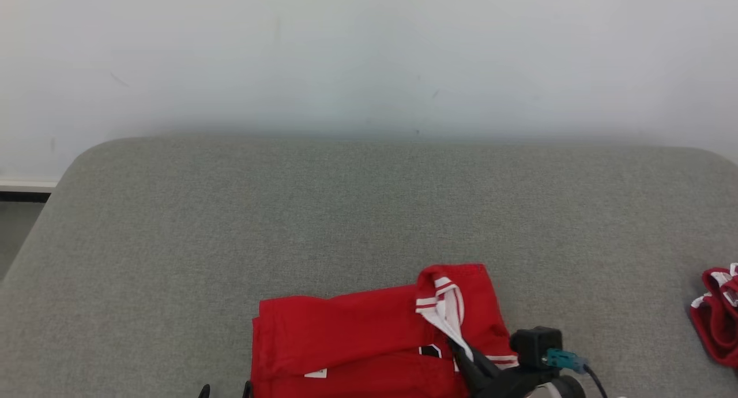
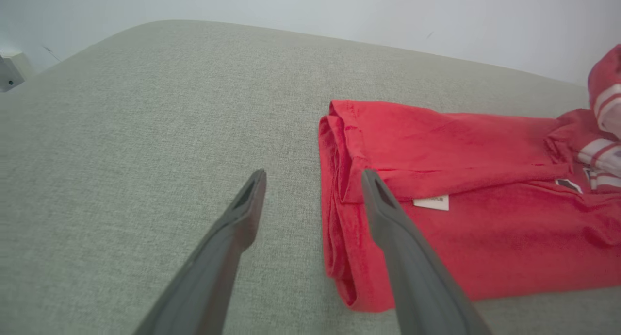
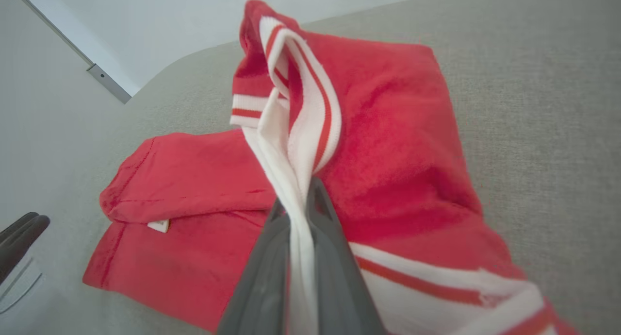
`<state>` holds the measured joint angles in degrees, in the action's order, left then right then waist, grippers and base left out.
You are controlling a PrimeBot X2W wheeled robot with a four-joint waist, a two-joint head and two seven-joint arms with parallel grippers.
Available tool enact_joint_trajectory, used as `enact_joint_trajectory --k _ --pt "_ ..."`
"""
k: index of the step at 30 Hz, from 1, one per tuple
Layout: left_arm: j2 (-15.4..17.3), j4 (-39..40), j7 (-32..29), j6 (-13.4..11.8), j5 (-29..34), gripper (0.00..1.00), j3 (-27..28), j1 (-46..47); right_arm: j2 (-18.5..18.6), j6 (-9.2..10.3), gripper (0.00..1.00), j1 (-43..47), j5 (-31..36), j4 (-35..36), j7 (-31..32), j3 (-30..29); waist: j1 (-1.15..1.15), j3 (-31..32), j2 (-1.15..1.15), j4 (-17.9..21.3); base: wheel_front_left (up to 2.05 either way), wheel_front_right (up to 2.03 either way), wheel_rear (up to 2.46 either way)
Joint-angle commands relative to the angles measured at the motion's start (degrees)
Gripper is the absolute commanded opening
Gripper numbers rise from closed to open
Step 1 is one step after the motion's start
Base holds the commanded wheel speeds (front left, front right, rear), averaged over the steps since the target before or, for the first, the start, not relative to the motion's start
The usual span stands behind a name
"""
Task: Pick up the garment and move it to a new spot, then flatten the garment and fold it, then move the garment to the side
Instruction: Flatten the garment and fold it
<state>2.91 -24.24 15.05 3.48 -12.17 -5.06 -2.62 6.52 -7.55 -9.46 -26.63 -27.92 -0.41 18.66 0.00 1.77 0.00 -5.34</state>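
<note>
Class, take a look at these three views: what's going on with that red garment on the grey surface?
The right gripper is shut on the striped trim of the red garment, holding that part raised above the rest. The rest of the garment lies partly folded on the grey padded surface. The left gripper is open and straddles the garment's folded edge, holding nothing. A second red-and-white cloth lies off to the robot's right.
</note>
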Motion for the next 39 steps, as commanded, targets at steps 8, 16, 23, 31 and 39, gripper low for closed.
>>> enact_joint_trajectory --k 8,16,23,31,39 --pt "-0.04 -0.91 0.16 0.48 1.82 1.0 -1.08 0.18 -2.76 0.14 0.0 -2.57 -2.35 0.95 1.81 8.7 0.0 -0.39 0.0 -3.95 0.0 0.0 0.0" --pt "-0.03 -1.25 0.16 0.94 2.65 1.0 -2.87 1.09 -3.63 0.14 0.0 -7.07 -4.37 -2.84 -0.49 12.57 0.0 -0.71 0.0 -8.11 0.0 0.0 0.0" --pt "-0.03 -1.82 0.16 0.99 2.76 1.0 -4.08 1.75 -3.67 0.14 0.0 -11.66 -9.76 -7.36 -3.87 18.36 0.0 -1.75 0.0 -12.73 0.0 0.0 0.0" --pt "-0.03 -1.92 0.16 0.67 2.41 1.0 -4.17 1.93 -3.67 0.14 1.0 -15.98 -12.62 -13.55 -8.23 21.2 0.0 -2.45 0.0 -14.79 0.0 0.0 0.0" --pt "-0.03 -1.28 0.16 0.08 2.25 1.0 -2.96 1.43 -3.66 0.14 1.0 -18.6 -11.77 -17.69 -13.57 20.75 0.0 -2.08 0.0 -12.17 0.0 0.0 0.0"
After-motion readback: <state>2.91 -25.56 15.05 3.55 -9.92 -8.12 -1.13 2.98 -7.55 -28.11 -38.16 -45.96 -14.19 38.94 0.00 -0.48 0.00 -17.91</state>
